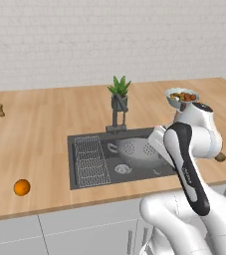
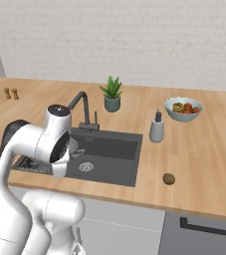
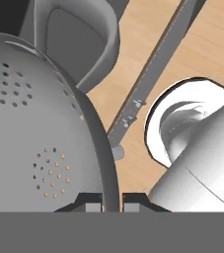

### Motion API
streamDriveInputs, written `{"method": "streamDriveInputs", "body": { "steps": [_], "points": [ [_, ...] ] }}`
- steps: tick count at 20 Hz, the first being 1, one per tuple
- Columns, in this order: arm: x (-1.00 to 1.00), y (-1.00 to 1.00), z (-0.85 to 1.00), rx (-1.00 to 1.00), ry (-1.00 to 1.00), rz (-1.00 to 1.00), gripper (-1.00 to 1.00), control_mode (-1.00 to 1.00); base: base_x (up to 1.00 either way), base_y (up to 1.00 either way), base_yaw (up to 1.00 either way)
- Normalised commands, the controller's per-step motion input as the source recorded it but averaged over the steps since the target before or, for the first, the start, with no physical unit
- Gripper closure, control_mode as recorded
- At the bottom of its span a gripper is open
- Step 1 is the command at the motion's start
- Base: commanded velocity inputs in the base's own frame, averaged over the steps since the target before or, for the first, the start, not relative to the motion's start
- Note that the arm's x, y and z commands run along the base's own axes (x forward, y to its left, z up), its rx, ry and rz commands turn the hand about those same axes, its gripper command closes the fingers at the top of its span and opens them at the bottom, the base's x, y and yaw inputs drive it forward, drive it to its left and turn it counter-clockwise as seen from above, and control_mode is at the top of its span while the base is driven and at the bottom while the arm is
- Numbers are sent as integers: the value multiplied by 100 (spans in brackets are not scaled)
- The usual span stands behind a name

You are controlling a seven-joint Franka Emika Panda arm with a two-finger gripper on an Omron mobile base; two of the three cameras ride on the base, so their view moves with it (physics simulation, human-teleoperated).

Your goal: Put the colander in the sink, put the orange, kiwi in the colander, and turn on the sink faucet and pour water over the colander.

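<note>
From the left base view my arm hides the right end of the sink (image 1: 87,141); the colander (image 1: 137,151) is held above it, the orange (image 1: 22,187) on the counter well to the sink's left; from the right, the kiwi (image 2: 169,179) lies right of the sink; in the hand view my gripper (image 3: 111,201) is clamped on the colander's rim.

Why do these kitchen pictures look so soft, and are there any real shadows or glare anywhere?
Left base view: evenly lit and slightly blurry, with the colander above the sink showing only mild shading. Right base view: the same flat light, a faint shadow under the kiwi, no glare. Hand view: the colander rim between the end effector tips looms huge and curved, a close-up distortion.
</note>
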Motion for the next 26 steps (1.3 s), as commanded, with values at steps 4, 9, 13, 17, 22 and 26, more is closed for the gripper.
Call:
{"method": "streamDriveInputs", "body": {
  "steps": [4,9,13,17,22,26],
  "points": [
    [14,-66,0,-3,3,0,100,-100,0,0,0],
    [27,-61,0,0,6,0,100,-100,0,0,0],
    [47,-49,-3,0,5,2,100,-100,0,0,0],
    [64,-23,-8,0,1,15,100,-100,0,0,0],
    [69,1,-20,0,-1,27,100,-100,0,0,0],
    [59,3,-35,-1,-5,28,100,-100,0,0,0]
  ]
}}
